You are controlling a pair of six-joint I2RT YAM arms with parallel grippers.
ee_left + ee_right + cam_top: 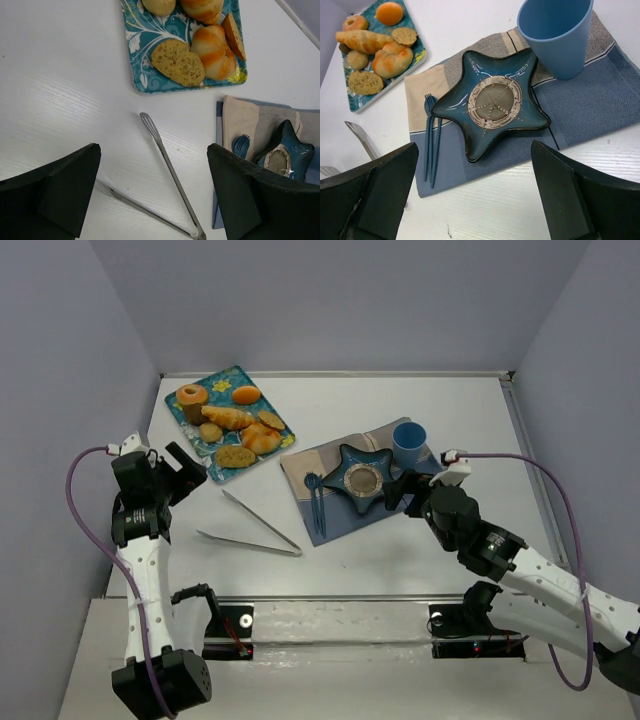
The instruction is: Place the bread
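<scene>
Bread (271, 420) lies on the patterned tray (142, 45) at the far left of the table, at the tray's right edge, just beside the golden twisted roll (261, 439) and well apart from the star-shaped plate (350, 458). I see the left gripper (188, 466) spread wide and empty near the metal tongs (255, 525). The right gripper (402, 486) hangs just beside the plate, fingers likewise wide apart, holding nothing.

I see white table (450, 410): tray (220, 387) far left, tongs (262, 521) nearer me, striped cloth (300, 470) centre-right, just beside tray.
</scene>
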